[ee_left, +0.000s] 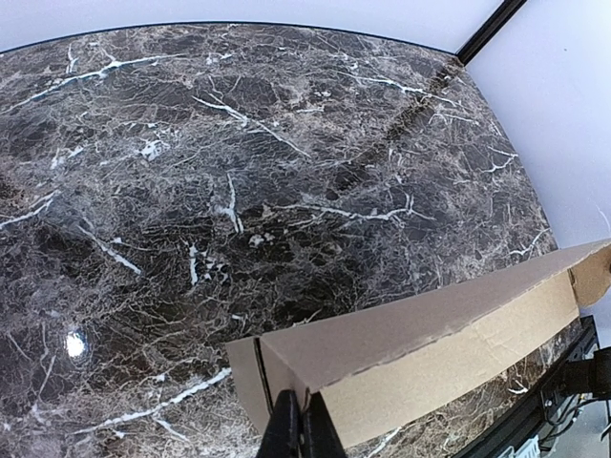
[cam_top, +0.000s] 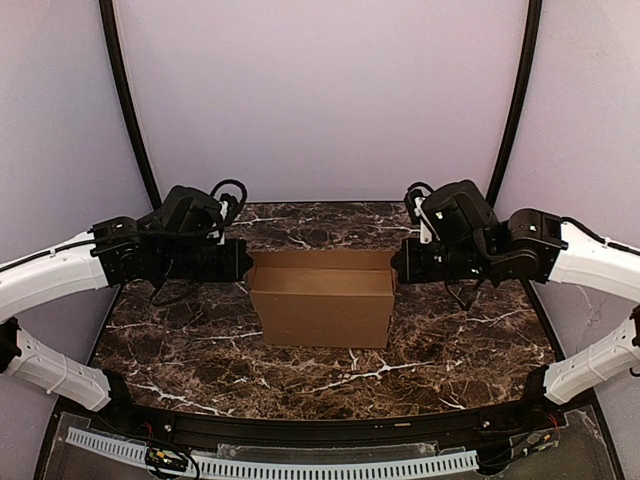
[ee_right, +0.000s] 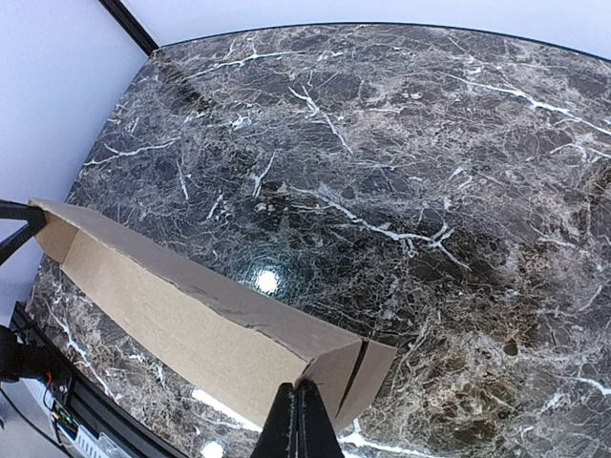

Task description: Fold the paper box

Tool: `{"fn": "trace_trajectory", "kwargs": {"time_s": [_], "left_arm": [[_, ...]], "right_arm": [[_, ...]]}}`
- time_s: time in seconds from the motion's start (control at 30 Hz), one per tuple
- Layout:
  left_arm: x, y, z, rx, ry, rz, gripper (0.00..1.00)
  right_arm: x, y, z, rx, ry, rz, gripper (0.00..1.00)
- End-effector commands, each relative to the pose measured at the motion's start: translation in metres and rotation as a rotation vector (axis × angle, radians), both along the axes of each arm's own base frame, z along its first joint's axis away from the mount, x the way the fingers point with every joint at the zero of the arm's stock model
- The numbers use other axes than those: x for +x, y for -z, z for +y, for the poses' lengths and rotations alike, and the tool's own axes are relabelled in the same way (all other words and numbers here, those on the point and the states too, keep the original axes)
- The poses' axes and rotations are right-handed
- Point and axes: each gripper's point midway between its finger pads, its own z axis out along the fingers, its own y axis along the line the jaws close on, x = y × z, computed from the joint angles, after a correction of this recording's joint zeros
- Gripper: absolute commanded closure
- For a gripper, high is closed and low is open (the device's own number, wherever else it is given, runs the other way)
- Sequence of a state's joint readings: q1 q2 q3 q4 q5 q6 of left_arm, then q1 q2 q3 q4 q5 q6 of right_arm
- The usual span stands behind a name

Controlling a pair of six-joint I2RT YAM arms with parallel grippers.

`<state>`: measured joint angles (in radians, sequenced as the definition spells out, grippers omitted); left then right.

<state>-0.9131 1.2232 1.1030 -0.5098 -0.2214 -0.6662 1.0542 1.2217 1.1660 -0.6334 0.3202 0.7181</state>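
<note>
The paper box, plain brown cardboard, stands on the marble table between the two arms, its long front wall facing the near edge. My left gripper is shut, and its tips rest against the box's left end near the top. In the left wrist view the closed left gripper meets the end corner of the box. My right gripper is shut against the right end. The right wrist view shows the right gripper touching the corner of the box. I cannot tell whether cardboard is pinched.
Dark marble spreads around the box on all sides. Two black curved poles rise at the back corners against pale walls. A white slotted cable rail runs along the near edge below the table.
</note>
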Motion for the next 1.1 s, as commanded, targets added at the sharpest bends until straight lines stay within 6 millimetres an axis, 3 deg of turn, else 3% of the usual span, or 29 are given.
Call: {"fn": "trace_trajectory", "kwargs": {"time_s": [0.0, 0.3, 0.83, 1.07], "left_arm": [[-0.026, 0.014, -0.020, -0.023, 0.126, 0.067, 0.99], [-0.027, 0.012, -0.018, -0.019, 0.130, 0.053, 0.99], [-0.027, 0.016, -0.017, -0.010, 0.122, 0.058, 0.99], [-0.026, 0.019, -0.021, 0.000, 0.121, 0.067, 0.99]], "right_arm": [[0.000, -0.034, 0.033, 0.143, -0.030, -0.021, 1.00], [0.004, -0.040, 0.028, 0.113, -0.003, -0.029, 1.00], [-0.007, -0.004, 0.017, 0.033, -0.094, -0.067, 1.00], [-0.013, 0.002, 0.015, 0.078, -0.138, -0.116, 1.00]]}}
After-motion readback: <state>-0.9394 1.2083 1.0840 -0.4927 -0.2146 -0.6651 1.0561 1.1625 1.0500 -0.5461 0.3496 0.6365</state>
